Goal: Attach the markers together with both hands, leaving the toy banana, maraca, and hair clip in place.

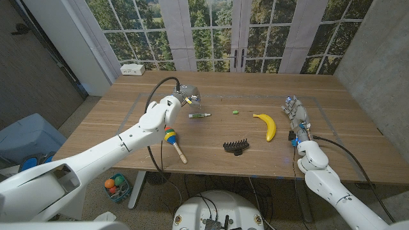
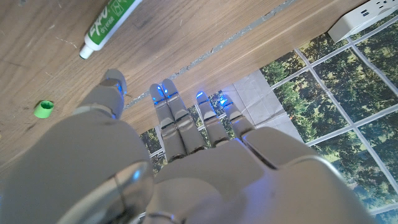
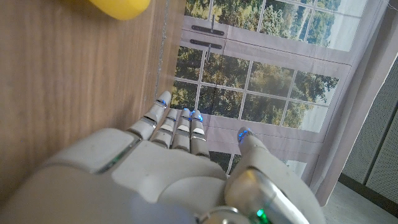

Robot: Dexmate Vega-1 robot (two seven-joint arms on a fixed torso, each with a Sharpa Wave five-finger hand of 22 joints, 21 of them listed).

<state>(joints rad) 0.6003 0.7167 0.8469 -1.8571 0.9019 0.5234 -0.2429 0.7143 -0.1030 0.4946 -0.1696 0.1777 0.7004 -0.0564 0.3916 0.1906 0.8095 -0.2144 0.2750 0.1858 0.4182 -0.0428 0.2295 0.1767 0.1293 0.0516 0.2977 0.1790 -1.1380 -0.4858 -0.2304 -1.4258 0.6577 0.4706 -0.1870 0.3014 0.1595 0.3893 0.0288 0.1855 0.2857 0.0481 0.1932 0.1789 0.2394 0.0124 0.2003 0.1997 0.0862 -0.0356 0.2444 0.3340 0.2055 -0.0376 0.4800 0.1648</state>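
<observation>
The green marker (image 1: 200, 115) lies on its side on the table (image 1: 211, 160), just beside your left hand (image 1: 186, 96) on the side toward the robot — near the fingertips, not touching them. In the left wrist view the marker (image 2: 111, 26) shows its white tip bare, and a small green cap (image 2: 43, 109) sits apart from it on the wood; in the head view that cap (image 1: 235, 112) lies between your two hands, nearer the toy banana (image 1: 268, 125).

Your left hand holds nothing, its fingers (image 2: 169, 112) extended side by side. Your right hand (image 1: 296, 115) stands well apart from the marker at the far right, fingers (image 3: 180, 127) straight and together, nothing in it — the banana lies just beside it. The maraca (image 1: 172, 140) rests beneath your left forearm, and the black hair clip (image 1: 235, 147) lies nearer the robot, between the hands.
</observation>
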